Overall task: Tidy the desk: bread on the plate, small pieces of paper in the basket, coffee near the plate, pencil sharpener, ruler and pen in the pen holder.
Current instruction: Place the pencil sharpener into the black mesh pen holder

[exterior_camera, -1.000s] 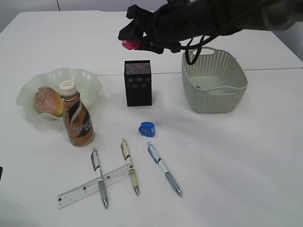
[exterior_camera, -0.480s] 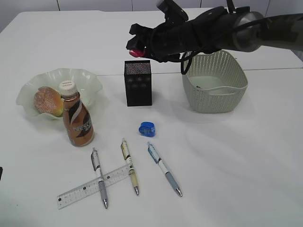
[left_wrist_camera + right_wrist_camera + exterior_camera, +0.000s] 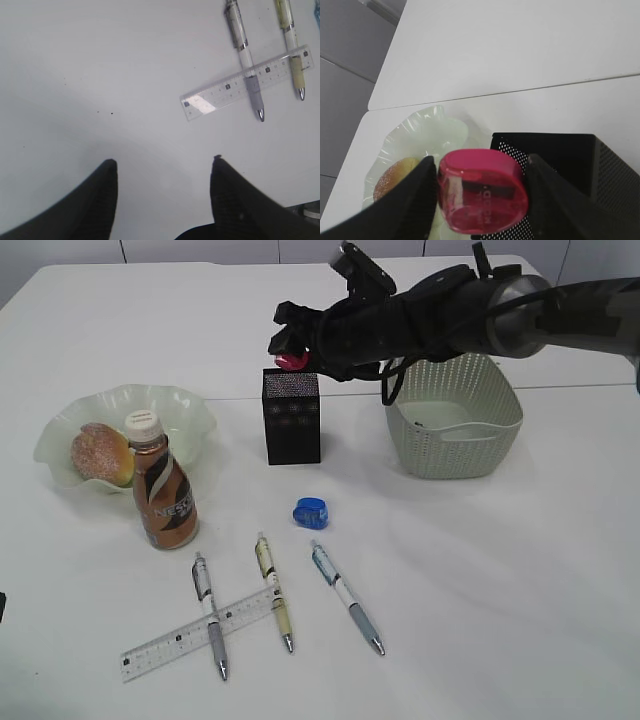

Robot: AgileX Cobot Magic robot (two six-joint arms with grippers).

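My right gripper [image 3: 292, 348] is opening to release a red pencil sharpener [image 3: 291, 360] [image 3: 481, 191] just above the open top of the black mesh pen holder [image 3: 292, 416] [image 3: 570, 165]. A blue pencil sharpener [image 3: 311, 512] lies in front of the holder. Three pens [image 3: 209, 612] [image 3: 274, 591] [image 3: 347, 596] and a clear ruler [image 3: 198, 634] [image 3: 247, 89] lie near the front. Bread [image 3: 101, 453] sits on the pale green plate [image 3: 185, 405], with the coffee bottle [image 3: 163, 493] beside it. My left gripper [image 3: 162, 162] is open over bare table. No paper pieces show.
A grey-green basket [image 3: 452, 410] stands right of the pen holder. The right arm reaches across above the basket's back left corner. A seam between two table tops runs behind the holder and the basket.
My right gripper has moved right and down with the red sharpener, from above and left of the pen holder to just over its opening. Nothing else moved.
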